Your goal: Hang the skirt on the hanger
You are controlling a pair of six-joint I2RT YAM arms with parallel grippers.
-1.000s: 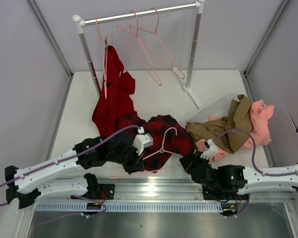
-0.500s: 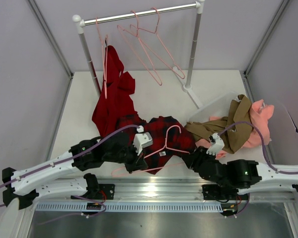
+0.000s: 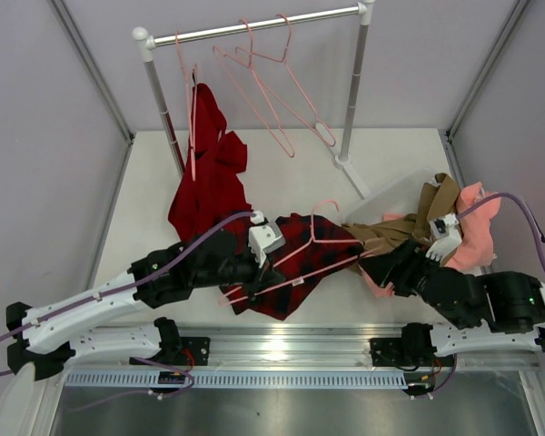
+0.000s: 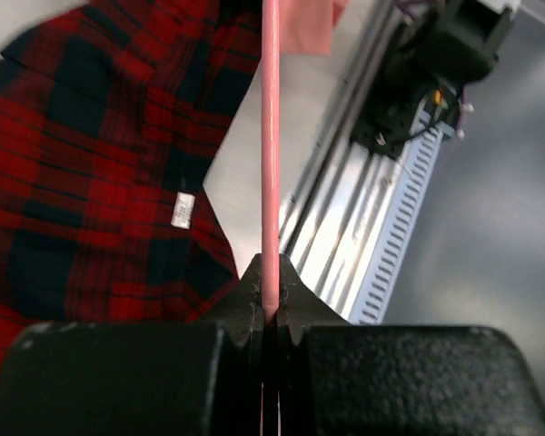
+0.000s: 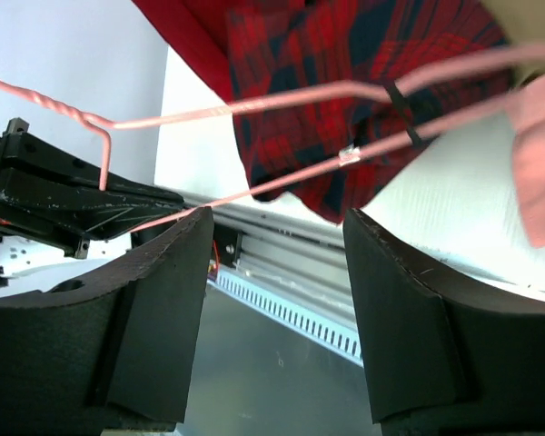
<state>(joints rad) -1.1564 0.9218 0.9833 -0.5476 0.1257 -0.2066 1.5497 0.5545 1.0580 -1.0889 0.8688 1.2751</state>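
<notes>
Near the front edge of the table, the L gripper [image 4: 271, 300] is clenched on the bottom bar of the hanger [image 4: 271, 136], w/ the thin pink wire pinched btwn its pads. The skirt [image 4: 91, 182] lies crumpled on the tabletop under and around the hanger, close to the front rail. Can't tell whether any of the frame is inside the waist yet. The R gripper [image 5: 272, 227] sits just right of the skirt, fingers [image 5: 154, 318] spread apart and nothing btwn them.

Risks, as I judge them:
- One pinch on a thin wire means the hanger may swivel in the grip once cloth weight loads it.
- R gripper is right beside the tan garment [image 3: 440, 213], so a close there may catch tan or pink cloth instead of plaid.
- Hanger hook points toward the rack at the back and may snag it.
- Skirt is near the table edge, so a tug toward the arms may drag it off.

Containers: a clear plastic bin [image 3: 391, 195] at the right, tipped on its side as far as I can tell. The tan garment and a pink garment [image 3: 480, 209] spill from it. No plaid inside.
</notes>
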